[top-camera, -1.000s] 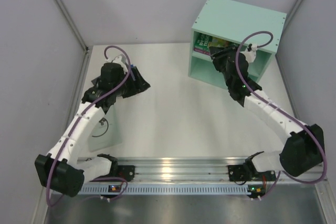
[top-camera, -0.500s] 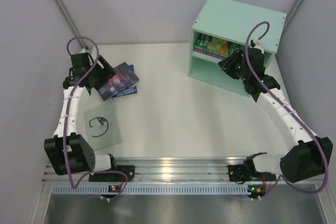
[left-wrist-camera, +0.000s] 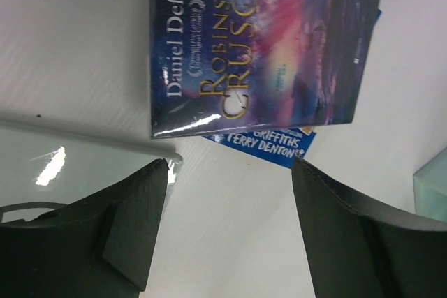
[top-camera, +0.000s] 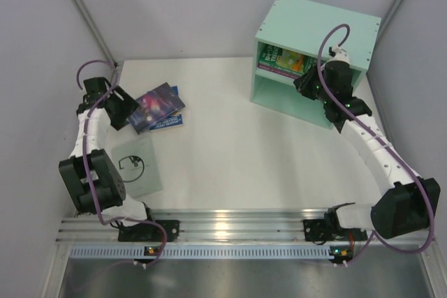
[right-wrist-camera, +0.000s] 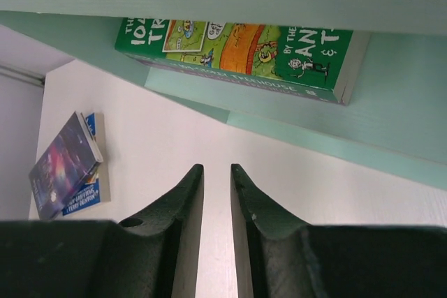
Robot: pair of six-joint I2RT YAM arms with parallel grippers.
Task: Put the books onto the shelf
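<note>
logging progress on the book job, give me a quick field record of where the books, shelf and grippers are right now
shelf: mint-green, far right of the table, two compartments
shelved: green book lying flat in the upper compartment
on table: dark Robinson Crusoe book lying on top of the blue book, far left
left gripper: open, empty, facing that stack
right gripper: narrowly open, empty, in front of the shelf
other: pale sheet flat on the table, near left
</note>
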